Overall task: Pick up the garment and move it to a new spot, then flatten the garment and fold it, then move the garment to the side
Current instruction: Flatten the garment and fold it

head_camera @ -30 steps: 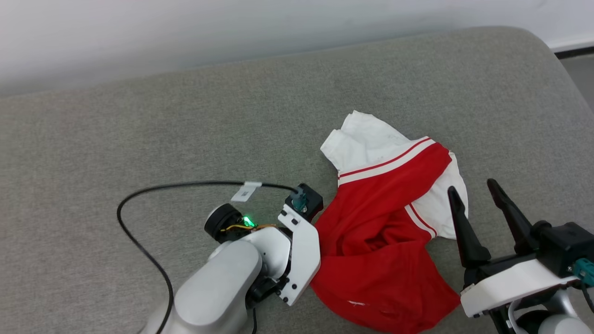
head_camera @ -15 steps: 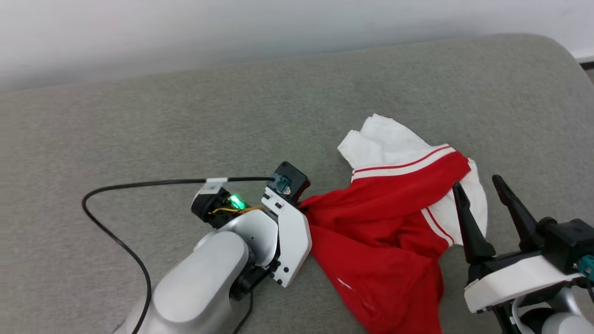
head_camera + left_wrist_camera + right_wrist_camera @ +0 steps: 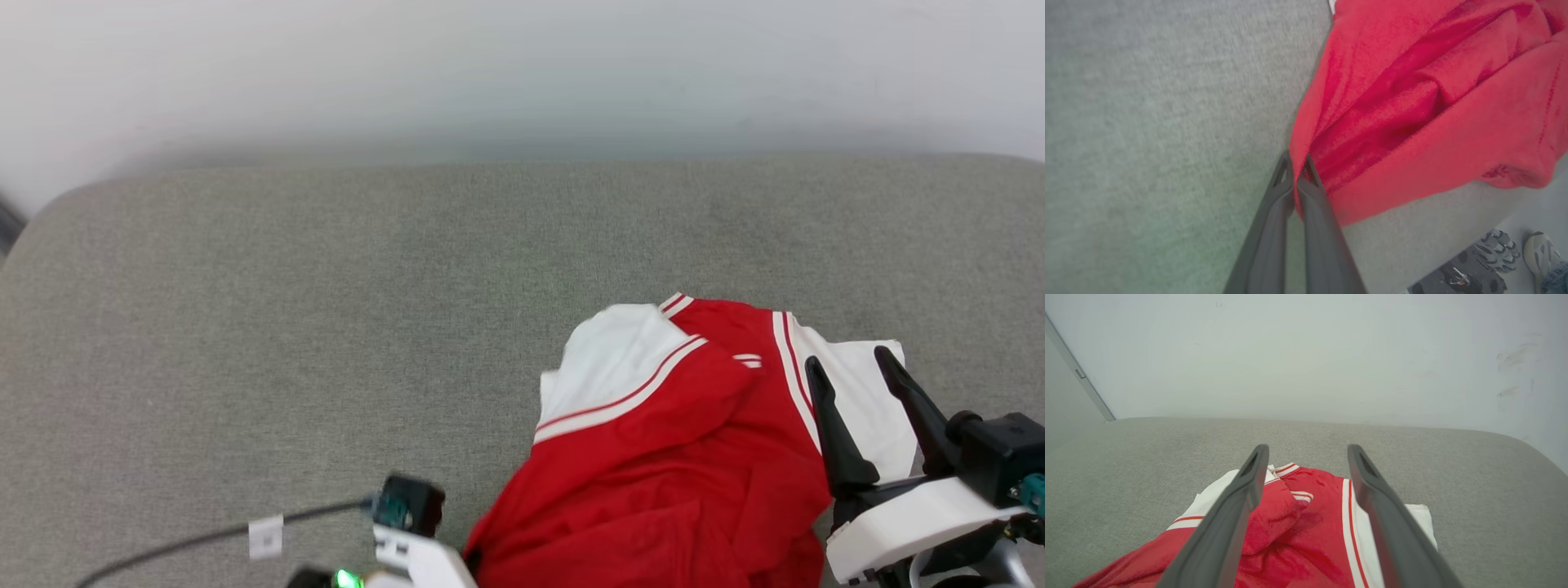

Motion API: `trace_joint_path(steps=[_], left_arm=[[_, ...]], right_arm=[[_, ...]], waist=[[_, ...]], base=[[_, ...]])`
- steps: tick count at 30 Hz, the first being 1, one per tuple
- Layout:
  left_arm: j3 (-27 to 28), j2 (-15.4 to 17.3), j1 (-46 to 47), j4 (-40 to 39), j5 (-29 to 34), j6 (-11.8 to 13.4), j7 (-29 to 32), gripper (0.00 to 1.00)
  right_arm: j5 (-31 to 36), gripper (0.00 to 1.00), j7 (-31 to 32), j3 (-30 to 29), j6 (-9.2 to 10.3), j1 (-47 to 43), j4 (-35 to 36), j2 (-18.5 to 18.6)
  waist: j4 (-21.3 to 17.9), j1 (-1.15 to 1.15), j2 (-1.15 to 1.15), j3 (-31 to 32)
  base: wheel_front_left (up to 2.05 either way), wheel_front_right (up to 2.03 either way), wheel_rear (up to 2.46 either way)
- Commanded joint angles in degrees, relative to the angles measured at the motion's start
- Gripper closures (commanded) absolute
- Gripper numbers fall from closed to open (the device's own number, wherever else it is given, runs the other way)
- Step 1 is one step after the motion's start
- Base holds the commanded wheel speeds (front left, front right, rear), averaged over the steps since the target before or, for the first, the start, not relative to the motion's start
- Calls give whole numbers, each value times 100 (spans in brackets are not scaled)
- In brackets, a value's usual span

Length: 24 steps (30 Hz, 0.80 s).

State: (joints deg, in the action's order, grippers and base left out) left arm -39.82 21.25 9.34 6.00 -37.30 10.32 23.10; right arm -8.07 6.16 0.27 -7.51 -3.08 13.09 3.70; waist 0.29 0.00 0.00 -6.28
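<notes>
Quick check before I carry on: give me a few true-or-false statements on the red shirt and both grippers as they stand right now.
1. The left gripper is shut on a red edge of the garment. True.
2. The right gripper is clamped on a white sleeve. False: its jaws stand open with nothing between them, and it is poised over the garment.
3. The garment lies flat and neatly folded. False: it is bunched and creased, with one white sleeve tucked partly under the red body.
4. The garment rests on a grey cushion in front of a pale wall. True.
</notes>
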Motion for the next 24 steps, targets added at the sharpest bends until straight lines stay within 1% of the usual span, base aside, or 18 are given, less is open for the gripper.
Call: trace_joint_path(steps=[1, 2, 3, 4, 5, 6, 7, 8, 14, 19, 22, 24], left_arm=[[26, -31, -292, -63, -116, 100, -22, 100], [26, -31, -292, -63, -116, 100, -22, 100], [15, -53, -472, -79, -203, 145, -19, 94], [35, -107, -634, -106, -294, 196, -56, 52], [44, -122, -747, -133, -322, 228, -101, 0], [75, -141, -827, -165, -365, 265, -170, 0], [173, -204, -825, -320, -290, 342, -455, 0], [221, -196, -762, -376, -224, 373, -580, 0], [499, -170, -135, -686, 199, 326, -1375, 0], [612, -291, 741, -468, 428, 144, -1644, 0], [612, -428, 1310, -149, 465, -40, -1711, 0], [564, -517, 1667, 164, 463, -214, -1679, 0]], right_arm=[[6, 0, 28, 1, 4, -88, 44, 19], [6, 0, 28, 1, 4, -88, 44, 19], [21, 0, 36, 7, 4, -102, 57, 28], [9, 0, 51, 8, 4, -135, 66, 27], [3, 0, 65, 7, 4, -169, 73, 24], [8, 0, 71, -14, 4, -209, 76, 25], [-27, 0, 117, -84, 3, -297, 97, 14], [-26, 0, 124, -90, 3, -314, 106, 10], [-17, 0, 152, -155, 4, -331, 146, -2], [-34, 0, 97, -145, 4, -153, 133, -18], [-38, 0, 63, -94, 4, -42, 101, -22], [-30, 0, 23, -54, 4, 66, 64, -16]], waist=[[21, 0, 0, 129], [21, 0, 0, 129], [12, 0, 0, 175], [7, 0, 0, 210], [6, 0, 0, 251], [23, 0, 0, 294], [100, 0, 0, 407], [114, 0, 0, 437], [155, 0, 0, 437], [81, 0, 0, 187], [-23, 0, 0, -42], [-107, 0, 0, -198]], base=[[0, 0, 0], [0, 0, 0], [0, 0, 0], [0, 0, 0], [0, 0, 0], [0, 0, 0], [0, 0, 0], [0, 0, 0], [0, 0, 0], [0, 0, 0], [0, 0, 0], [0, 0, 0]])
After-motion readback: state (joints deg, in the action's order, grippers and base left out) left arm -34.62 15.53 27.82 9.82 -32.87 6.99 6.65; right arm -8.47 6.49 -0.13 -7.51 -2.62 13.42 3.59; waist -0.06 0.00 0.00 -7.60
